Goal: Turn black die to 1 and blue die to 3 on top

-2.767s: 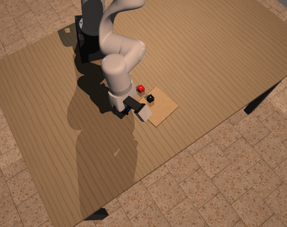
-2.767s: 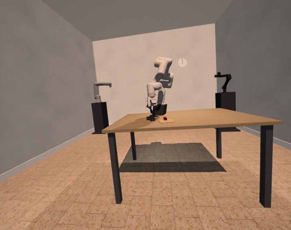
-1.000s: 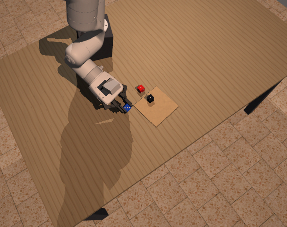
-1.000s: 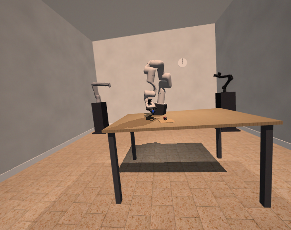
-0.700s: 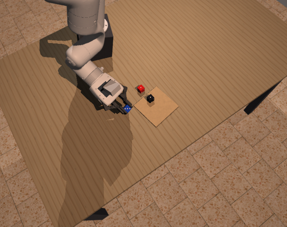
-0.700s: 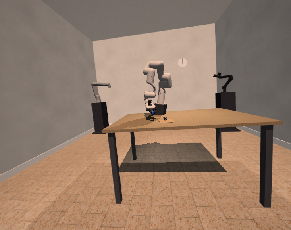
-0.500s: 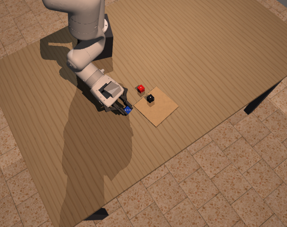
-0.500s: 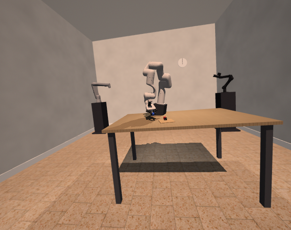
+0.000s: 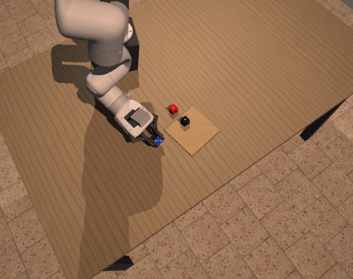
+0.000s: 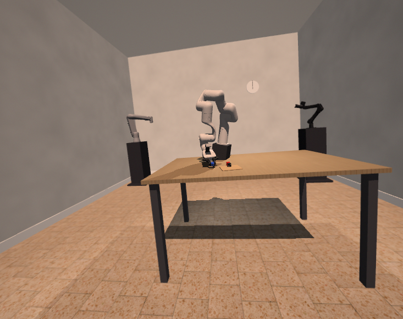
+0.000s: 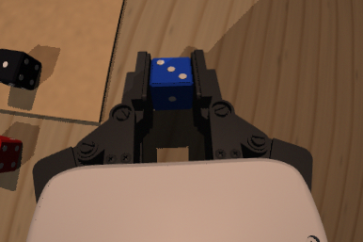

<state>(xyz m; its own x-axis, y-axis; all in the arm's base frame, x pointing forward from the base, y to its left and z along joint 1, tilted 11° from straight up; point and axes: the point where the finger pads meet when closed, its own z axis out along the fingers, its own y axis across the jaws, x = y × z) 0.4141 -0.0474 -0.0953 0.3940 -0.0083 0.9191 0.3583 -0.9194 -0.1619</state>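
Note:
My gripper (image 9: 159, 142) (image 11: 171, 67) is shut on the blue die (image 9: 158, 140) (image 10: 212, 163) (image 11: 171, 73), left of the mat in the top view. The blue die's upward face shows 3; the side toward the palm shows 1. It is low over the table; whether it touches is unclear. The black die (image 9: 185, 121) (image 11: 19, 69) lies flat on the mat (image 9: 200, 137) (image 10: 235, 168) (image 11: 77, 7), near its upper-left edge in the top view, with 1 on top. The red die (image 9: 173, 109) (image 11: 9, 155) lies on the table just off the mat, with 1 on top.
The wooden table (image 9: 238, 58) (image 10: 290, 162) carries the arm's dark base (image 10: 221, 151) behind the dice. The red and black dice stand close together. The arm's shadow falls around the gripper. Two other small arms stand on pedestals beyond the table.

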